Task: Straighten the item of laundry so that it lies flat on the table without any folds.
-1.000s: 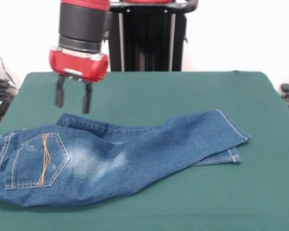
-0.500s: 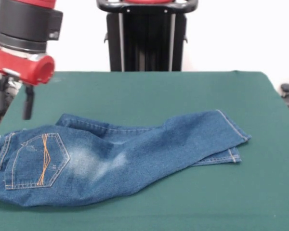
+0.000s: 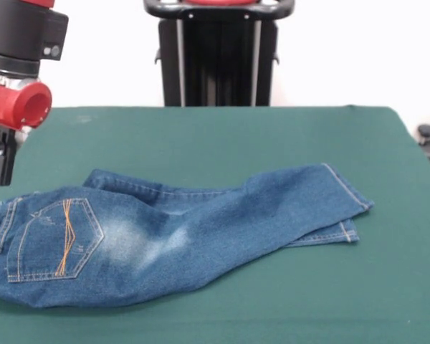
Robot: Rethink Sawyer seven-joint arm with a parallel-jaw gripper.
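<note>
Across lower left and centre of front view: jeans (image 3: pixel 165 236) lie on green surface (image 3: pixel 222 136), legs overlapping toward right, one hem peeking under other. Not flat yet. Claw (image 3: pixel 1 161) at far left edge, above waistband end; opening cannot be told, holds nothing visible. Judged step: repositioning for regrasp; next needs grip at waistband or hem. Against earlier frames, claw shifted left, jeans unmoved.

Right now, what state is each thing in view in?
jeans: lying on the table, folded over on themselves, one leg on top of the other, not yet flat
gripper: at the picture's left edge by the waistband, clear of the jeans, holding nothing
table: green top, carrying only the jeans
</note>
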